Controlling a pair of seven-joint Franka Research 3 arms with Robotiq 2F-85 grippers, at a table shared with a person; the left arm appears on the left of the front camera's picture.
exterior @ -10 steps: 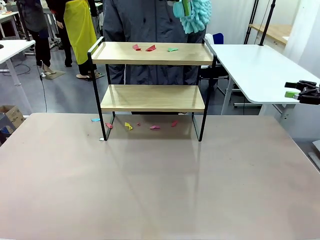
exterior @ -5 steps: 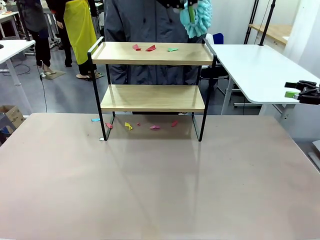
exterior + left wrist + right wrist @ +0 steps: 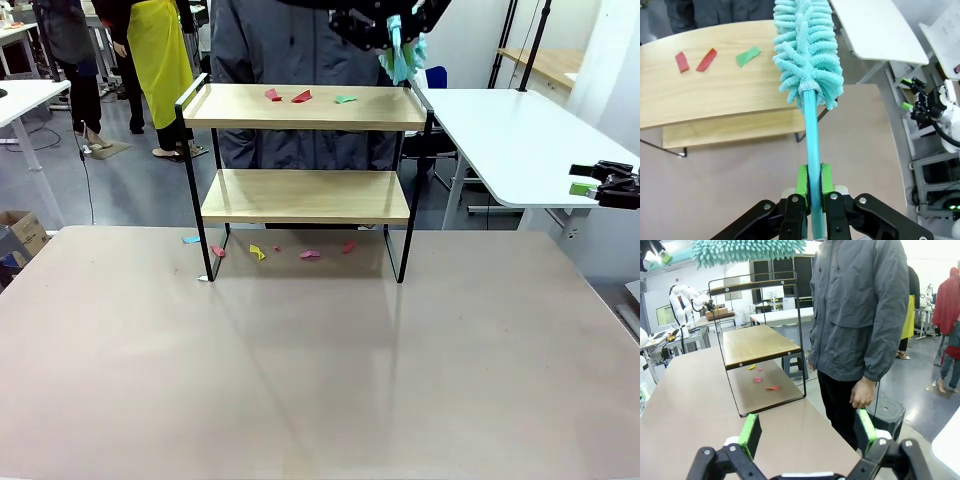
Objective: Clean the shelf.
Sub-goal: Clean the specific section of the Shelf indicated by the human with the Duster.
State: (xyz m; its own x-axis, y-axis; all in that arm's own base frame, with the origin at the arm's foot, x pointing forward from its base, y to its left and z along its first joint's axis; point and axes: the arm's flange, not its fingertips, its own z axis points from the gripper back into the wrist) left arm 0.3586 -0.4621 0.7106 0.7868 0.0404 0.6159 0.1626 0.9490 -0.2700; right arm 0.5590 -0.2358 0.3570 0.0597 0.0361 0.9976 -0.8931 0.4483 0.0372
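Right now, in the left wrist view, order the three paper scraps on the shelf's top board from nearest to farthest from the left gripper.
1. Green paper scrap, on the side of the fluffy teal duster.
2. Slanted red paper scrap, in the middle.
3. Upright red paper scrap, at the row's far end.

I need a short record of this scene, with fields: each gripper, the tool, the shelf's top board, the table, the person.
left gripper: shut on the duster handle
duster: teal, fluffy head raised over the right end of the shelf
top board: two red scraps, one green scrap
table: coloured scraps under the shelf
right gripper: open, holding nothing, off the table's right side
person: standing behind the shelf
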